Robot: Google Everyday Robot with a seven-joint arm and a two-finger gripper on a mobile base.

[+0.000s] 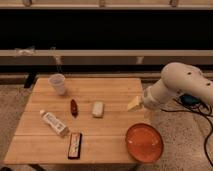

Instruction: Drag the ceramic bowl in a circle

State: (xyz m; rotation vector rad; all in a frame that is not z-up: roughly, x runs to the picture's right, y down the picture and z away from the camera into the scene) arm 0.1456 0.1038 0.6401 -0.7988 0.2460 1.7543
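The ceramic bowl (144,142) is a wide, shallow, orange-red dish with a darker rim. It sits at the front right corner of the wooden table (115,90), partly over the edge. My gripper (134,104) hangs on the white arm (180,85) that reaches in from the right. It hovers over the table's right edge, above and a little behind the bowl, without touching it. Its pale fingers stand open and hold nothing.
A white cup (57,83) stands at the back left. A small dark red item (74,107) and a pale block (98,109) lie mid-table. A white bottle (54,123) lies on its side at the left, with a dark flat box (75,145) near the front edge.
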